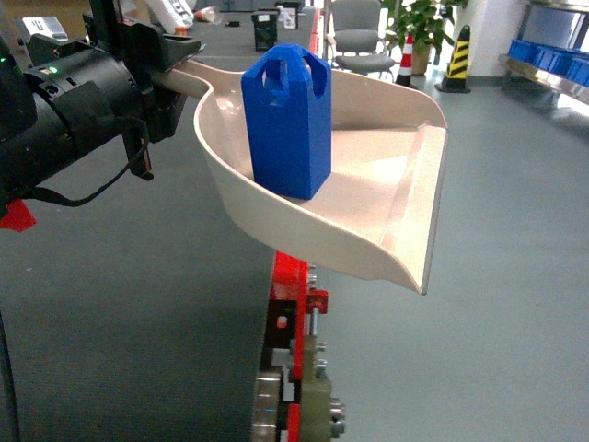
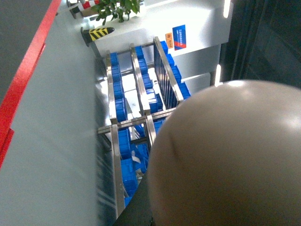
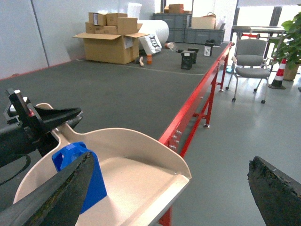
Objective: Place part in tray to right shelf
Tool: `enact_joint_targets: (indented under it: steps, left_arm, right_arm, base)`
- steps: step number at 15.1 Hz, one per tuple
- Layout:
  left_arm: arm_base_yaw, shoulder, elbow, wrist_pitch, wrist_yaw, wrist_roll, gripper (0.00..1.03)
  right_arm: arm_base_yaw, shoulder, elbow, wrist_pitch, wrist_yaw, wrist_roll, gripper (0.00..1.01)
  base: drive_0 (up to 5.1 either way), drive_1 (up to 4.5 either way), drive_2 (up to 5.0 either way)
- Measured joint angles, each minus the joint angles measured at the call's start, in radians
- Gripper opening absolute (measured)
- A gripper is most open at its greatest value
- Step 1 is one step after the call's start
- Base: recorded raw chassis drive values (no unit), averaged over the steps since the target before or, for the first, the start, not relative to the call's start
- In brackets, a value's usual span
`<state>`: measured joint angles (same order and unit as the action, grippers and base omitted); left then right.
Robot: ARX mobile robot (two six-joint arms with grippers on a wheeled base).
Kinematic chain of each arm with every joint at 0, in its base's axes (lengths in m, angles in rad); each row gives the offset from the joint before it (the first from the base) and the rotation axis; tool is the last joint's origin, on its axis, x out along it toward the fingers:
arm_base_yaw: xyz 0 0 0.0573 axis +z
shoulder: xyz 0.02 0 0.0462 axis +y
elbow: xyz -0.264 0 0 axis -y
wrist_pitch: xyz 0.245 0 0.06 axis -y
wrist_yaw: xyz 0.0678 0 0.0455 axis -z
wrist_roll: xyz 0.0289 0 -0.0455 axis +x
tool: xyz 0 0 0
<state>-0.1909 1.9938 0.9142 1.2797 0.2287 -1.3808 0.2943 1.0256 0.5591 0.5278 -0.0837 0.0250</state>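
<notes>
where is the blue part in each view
Head: the part stands upright in the tray, centre of frame.
Left wrist: not in it; only the tray's rounded underside fills the lower right.
Right wrist: lower left, in the tray, partly hidden behind a gripper finger.
Shared landmark: the tray.

One blue part (image 1: 287, 124), one tray (image 1: 391, 189), one chair (image 3: 250, 59), two traffic cones (image 1: 457, 60)

Grey floor (image 1: 138, 304) throughout, with a red-framed table (image 3: 197, 94). A chair (image 3: 250, 61), plant (image 1: 419, 23) and striped cones (image 1: 457, 60) stand behind. Cardboard boxes (image 3: 110, 40) sit by what seems a pale wall (image 3: 56, 28).
</notes>
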Motion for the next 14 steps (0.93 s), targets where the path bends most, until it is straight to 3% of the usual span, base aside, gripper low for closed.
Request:
enact_joint_targets:
  steps: [14]
  left_arm:
    - [-0.002, 0.0, 0.0, 0.0, 0.0, 0.0, 0.13]
  right_arm:
    - [-0.001, 0.0, 0.0, -0.002, -0.002, 0.0, 0.98]
  base:
    - [5.0, -2.34, -2.3]
